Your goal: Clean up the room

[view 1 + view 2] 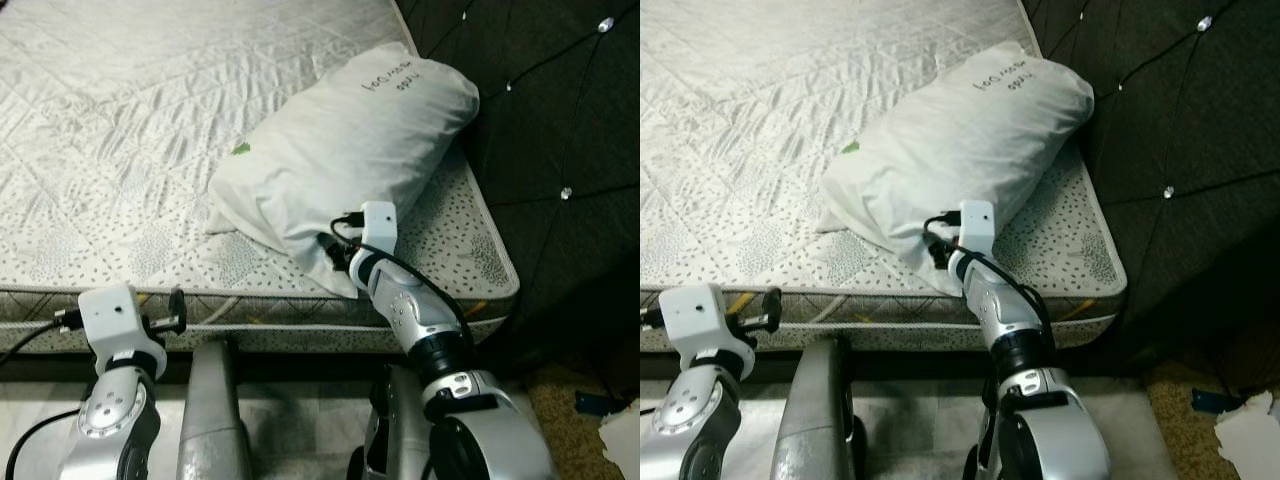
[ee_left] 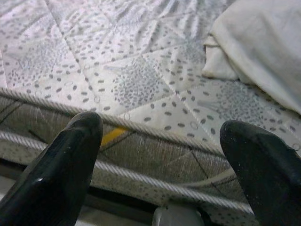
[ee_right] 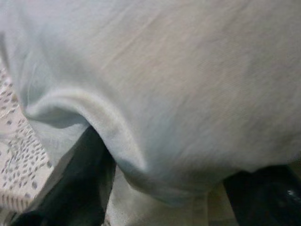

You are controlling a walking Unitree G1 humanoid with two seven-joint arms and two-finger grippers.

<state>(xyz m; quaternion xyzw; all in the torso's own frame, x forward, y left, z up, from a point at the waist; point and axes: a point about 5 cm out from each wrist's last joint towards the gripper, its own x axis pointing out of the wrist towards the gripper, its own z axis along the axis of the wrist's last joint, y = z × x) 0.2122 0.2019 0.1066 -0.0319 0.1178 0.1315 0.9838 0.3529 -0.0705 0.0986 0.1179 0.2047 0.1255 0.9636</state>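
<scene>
A white pillow (image 1: 340, 150) with handwriting on its far end lies at an angle on the right side of the bare quilted mattress (image 1: 120, 120). My right gripper (image 1: 335, 245) is pressed into the pillow's near corner. In the right wrist view its black fingers (image 3: 70, 188) stand wide apart, open, with a bulge of pillow fabric (image 3: 188, 94) between them. My left gripper (image 1: 178, 312) hovers at the mattress's front edge, open and holding nothing. In the left wrist view its fingers (image 2: 61, 174) point across the mattress edge toward the pillow's corner (image 2: 254, 47).
A dark tufted headboard (image 1: 560, 100) rises along the right of the bed. On the floor at the lower right lie white paper (image 1: 622, 440) and a small blue object (image 1: 592, 403). The bed's front edge (image 1: 260, 325) runs just ahead of me.
</scene>
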